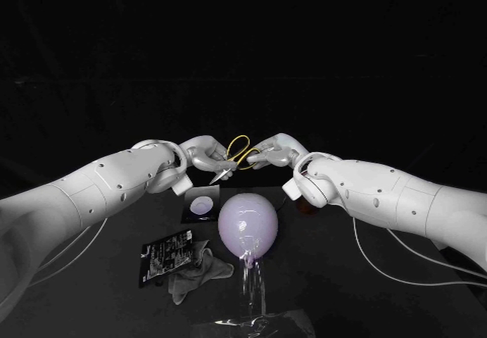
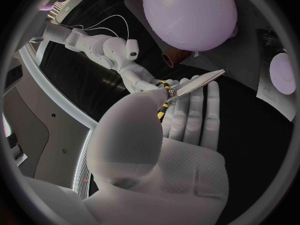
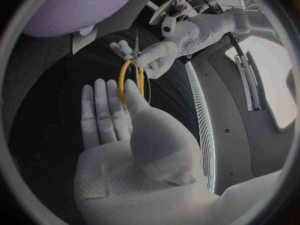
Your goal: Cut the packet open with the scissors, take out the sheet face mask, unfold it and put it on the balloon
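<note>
Small scissors with yellow handle loops (image 1: 241, 149) hang in the air above the pale purple balloon (image 1: 248, 224), blades pointing down and to the left. My left hand (image 1: 208, 156) pinches them near the pivot; the blades (image 2: 197, 83) stick out past its fingers. My right hand (image 1: 272, 151) holds the handles, its thumb reaching into a yellow loop (image 3: 131, 80). The black packet (image 1: 167, 255) lies flat on the table left of the balloon, with a crumpled grey sheet (image 1: 198, 274) beside it. The balloon (image 2: 190, 15) stands upright on a clear stand (image 1: 254, 310).
A dark card with a white disc (image 1: 201, 205) lies behind the packet. A small brown cup-like object (image 1: 305, 206) sits right of the balloon, below my right wrist. White cables trail from both arms down to the table.
</note>
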Tool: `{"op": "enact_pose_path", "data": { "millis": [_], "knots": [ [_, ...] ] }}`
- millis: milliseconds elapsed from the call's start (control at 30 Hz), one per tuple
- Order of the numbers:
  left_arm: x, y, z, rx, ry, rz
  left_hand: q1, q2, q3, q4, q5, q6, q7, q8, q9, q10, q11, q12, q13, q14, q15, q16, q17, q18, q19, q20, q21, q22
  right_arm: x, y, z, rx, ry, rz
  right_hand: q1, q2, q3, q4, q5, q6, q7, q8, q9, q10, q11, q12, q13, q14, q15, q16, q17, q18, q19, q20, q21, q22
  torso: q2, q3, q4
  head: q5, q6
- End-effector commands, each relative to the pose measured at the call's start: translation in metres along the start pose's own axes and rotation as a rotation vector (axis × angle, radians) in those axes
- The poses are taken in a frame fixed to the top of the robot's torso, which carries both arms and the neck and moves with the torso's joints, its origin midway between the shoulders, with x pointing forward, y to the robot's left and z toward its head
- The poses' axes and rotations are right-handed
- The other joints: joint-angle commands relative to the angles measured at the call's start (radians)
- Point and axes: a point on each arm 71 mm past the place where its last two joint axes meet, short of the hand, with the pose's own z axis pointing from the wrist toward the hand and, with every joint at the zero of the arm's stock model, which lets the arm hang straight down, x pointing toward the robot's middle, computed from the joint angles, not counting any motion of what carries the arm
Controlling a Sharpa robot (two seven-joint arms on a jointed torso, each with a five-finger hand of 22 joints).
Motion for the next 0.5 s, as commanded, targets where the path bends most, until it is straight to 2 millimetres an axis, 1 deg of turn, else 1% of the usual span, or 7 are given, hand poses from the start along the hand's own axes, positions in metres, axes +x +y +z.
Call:
{"op": "enact_pose_path", "data": {
  "millis": [33, 167, 200, 333, 400, 433, 500],
  "knots": [
    [-0.0008, -0.0035, 0.0006, 0.023, -0.004, -0.005, -0.002, 0.011, 0.089, -0.084, 0.007, -0.009, 0.001, 0.004, 0.018, 0.011, -0.018, 0.003, 0.000, -0.007, -0.002, -0.003, 0.001, 0.016, -0.009, -0.001, 0.006, 0.002, -0.0015, 0.0022, -0.0009, -0.022, -0.047, 0.001, 0.023, 0.011, 0.088, 0.015, 0.000, 0.050, -0.023, 0.027, 0.010, 0.077, -0.030, 0.024, 0.006, 0.058, -0.023, 0.020, 0.009, 0.010, 0.045, -0.022, 0.024, 0.010, 0.000, 0.0004, -0.0006, 0.000, -0.001],
    [-0.0016, -0.0028, 0.0002, 0.020, -0.008, -0.004, -0.002, 0.011, 0.089, -0.084, 0.007, -0.009, 0.001, 0.004, 0.018, 0.011, -0.018, 0.003, 0.000, -0.007, -0.002, -0.003, 0.001, 0.016, -0.009, -0.001, 0.006, 0.002, -0.0044, 0.0020, -0.0025, -0.023, -0.078, 0.020, -0.011, -0.001, 0.165, 0.009, 0.004, 0.068, -0.038, 0.037, 0.014, 0.124, -0.046, 0.016, -0.001, 0.098, -0.040, 0.019, 0.012, 0.006, 0.071, -0.048, 0.044, 0.020, 0.000, 0.0004, -0.0011, 0.000, -0.002],
    [-0.0020, -0.0025, 0.0000, 0.019, -0.010, -0.003, -0.002, 0.011, 0.089, -0.084, 0.007, -0.009, 0.001, 0.004, 0.019, 0.011, -0.018, 0.003, 0.000, -0.007, -0.002, -0.003, 0.001, 0.016, -0.009, -0.001, 0.006, 0.002, -0.0051, 0.0018, -0.0030, -0.021, -0.085, 0.026, -0.050, -0.009, 0.208, -0.014, 0.003, 0.073, -0.042, 0.041, 0.016, 0.142, -0.050, 0.000, -0.006, 0.114, -0.044, 0.008, 0.012, 0.004, 0.076, -0.054, 0.052, 0.026, 0.000, 0.0002, -0.0009, 0.000, -0.002],
    [-0.0034, -0.0019, -0.0004, 0.017, -0.024, 0.000, -0.003, 0.009, 0.090, -0.087, 0.007, -0.011, 0.002, 0.002, 0.020, 0.008, -0.017, 0.002, -0.001, -0.009, -0.001, -0.004, 0.002, 0.016, -0.011, -0.001, 0.007, 0.002, -0.0076, 0.0008, -0.0046, -0.013, -0.102, 0.044, -0.089, -0.014, 0.258, -0.041, 0.004, 0.074, -0.041, 0.043, 0.018, 0.155, -0.049, -0.015, -0.005, 0.123, -0.044, -0.004, 0.013, 0.003, 0.073, -0.055, 0.057, 0.031, 0.000, 0.0003, -0.0006, -0.001, -0.003],
    [-0.0042, -0.0019, -0.0004, 0.016, -0.034, 0.003, -0.006, 0.005, 0.092, -0.088, 0.007, -0.017, 0.005, -0.001, 0.021, 0.001, -0.014, 0.000, -0.002, -0.014, 0.002, -0.008, 0.002, 0.015, -0.015, 0.000, 0.007, 0.003, -0.0087, 0.0002, -0.0052, -0.007, -0.109, 0.051, -0.155, -0.029, 0.337, -0.076, 0.005, 0.077, -0.043, 0.048, 0.022, 0.174, -0.052, -0.035, -0.004, 0.139, -0.046, -0.021, 0.016, 0.004, 0.074, -0.056, 0.068, 0.040, 0.000, 0.0004, -0.0003, -0.003, -0.003],
    [-0.0045, -0.0019, -0.0004, 0.016, -0.039, 0.004, -0.008, 0.004, 0.093, -0.088, 0.007, -0.019, 0.007, -0.003, 0.021, -0.003, -0.013, -0.002, -0.003, -0.017, 0.003, -0.010, 0.002, 0.015, -0.016, 0.001, 0.007, 0.003, -0.0092, -0.0001, -0.0054, -0.003, -0.113, 0.054, -0.155, -0.029, 0.337, -0.076, 0.005, 0.077, -0.043, 0.048, 0.022, 0.174, -0.052, -0.035, -0.004, 0.139, -0.046, -0.021, 0.016, 0.004, 0.074, -0.056, 0.068, 0.040, 0.000, 0.0004, -0.0002, -0.003, -0.003],
    [-0.0052, -0.0023, -0.0003, 0.016, -0.054, 0.008, -0.017, -0.005, 0.092, -0.083, 0.006, -0.032, 0.013, -0.012, 0.019, -0.023, -0.005, -0.006, -0.006, -0.034, 0.011, -0.020, 0.000, 0.014, -0.022, 0.004, 0.006, 0.002, -0.0103, -0.0006, -0.0057, 0.006, -0.119, 0.059, -0.195, -0.056, 0.411, -0.072, 0.002, 0.083, -0.043, 0.055, 0.027, 0.189, -0.052, -0.044, -0.003, 0.154, -0.048, -0.032, 0.021, 0.002, 0.073, -0.057, 0.080, 0.050, -0.001, 0.0003, -0.0005, -0.004, -0.003]
  ]
}}
